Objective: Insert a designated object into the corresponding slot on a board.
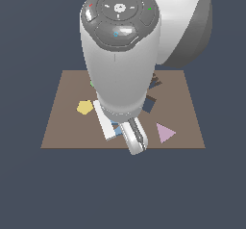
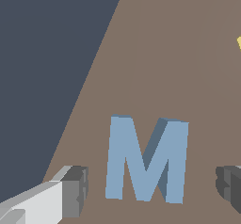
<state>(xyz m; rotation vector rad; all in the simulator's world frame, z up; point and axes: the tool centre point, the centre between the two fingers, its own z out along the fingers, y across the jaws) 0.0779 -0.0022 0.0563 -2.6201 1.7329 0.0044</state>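
Note:
The designated object, a flat light-blue M-shaped block (image 2: 147, 164), lies on the brown board (image 2: 179, 53). My gripper (image 2: 153, 188) is open and straddles it. One grey fingertip (image 2: 75, 192) and the other (image 2: 229, 185) stand either side of the block, with a gap at each. In the exterior view only a sliver of the blue block (image 1: 116, 126) shows under the arm. A dark recess (image 1: 154, 82) peeks out beside the arm. It is mostly hidden, so I cannot tell whether it is the slot.
On the board (image 1: 62, 127) lie a yellow pentagon (image 1: 84, 107) and a pink triangle (image 1: 165, 132). A dark square hole (image 1: 148, 104) sits beside the arm, and a green speck (image 1: 91, 83) shows at its other side. The arm's bulk hides the board's middle.

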